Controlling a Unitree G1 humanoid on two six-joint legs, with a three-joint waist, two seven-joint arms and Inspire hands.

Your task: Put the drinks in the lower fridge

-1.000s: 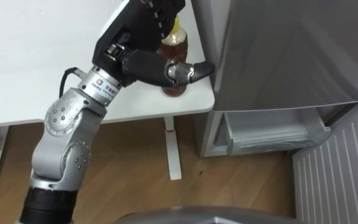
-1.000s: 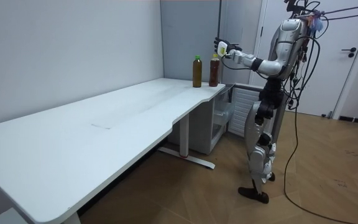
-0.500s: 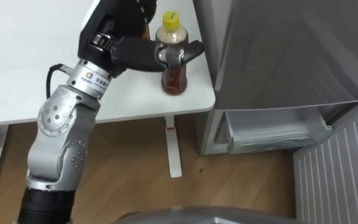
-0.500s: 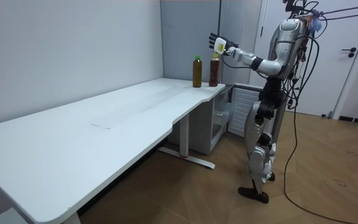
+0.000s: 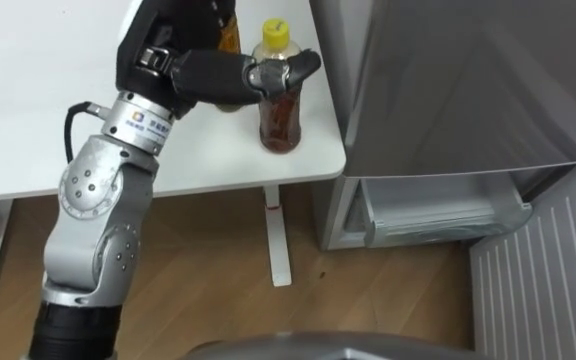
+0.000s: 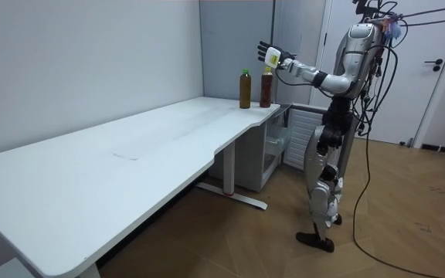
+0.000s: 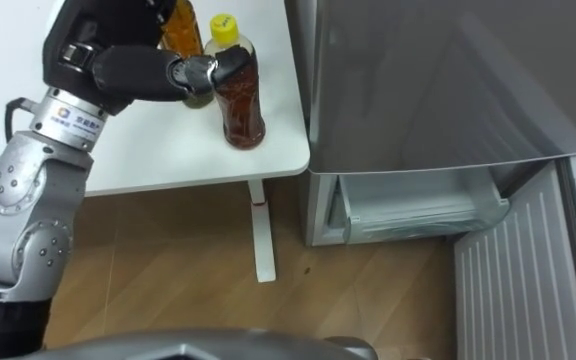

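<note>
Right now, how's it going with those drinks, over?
Left hand open, thumb across the yellow-capped bottle of brown tea. Bottle upright on the white table corner, not lifted. Grey fridge's lower door open beside it.

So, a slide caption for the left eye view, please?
Open left hand at the yellow-capped bottle on the white table, beside the fridge.

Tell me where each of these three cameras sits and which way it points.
Left eye view: on the robot's head, looking down at the table corner, two bottles and fridge; its left robot hand and arm show.
Right eye view: beside it on the head, same downward look, same arm.
Room view: standing across the room, facing along the table toward the whole standing robot.
Shared: all three show the bottles and left robot hand.
</note>
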